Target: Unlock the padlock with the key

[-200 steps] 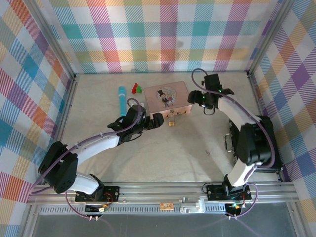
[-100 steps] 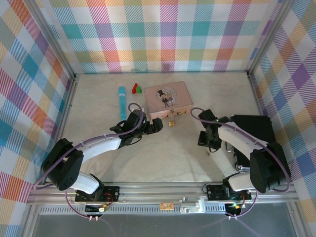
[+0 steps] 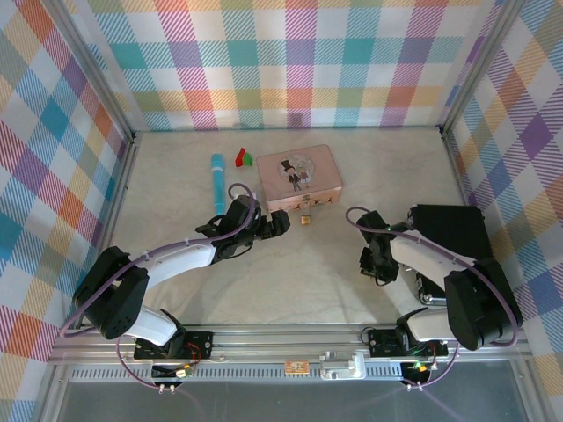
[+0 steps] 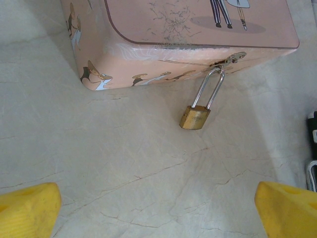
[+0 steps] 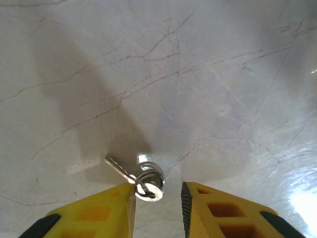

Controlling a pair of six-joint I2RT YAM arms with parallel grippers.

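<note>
Padlock (image 4: 194, 118) hangs from the pink tin box (image 4: 198, 29) ahead of the left tool (image 4: 158, 208), jaws wide apart; the right tool (image 5: 157, 198), jaws narrowly parted, straddles the key (image 5: 142, 178).

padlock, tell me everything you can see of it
The padlock is small, with a yellow brass body and a long, thin silver loop. The loop looks shut and passes through the metal catch at the lid edge of the pink box. It hangs slanting down the box's front, and its body seems to rest on the pale table.
</note>
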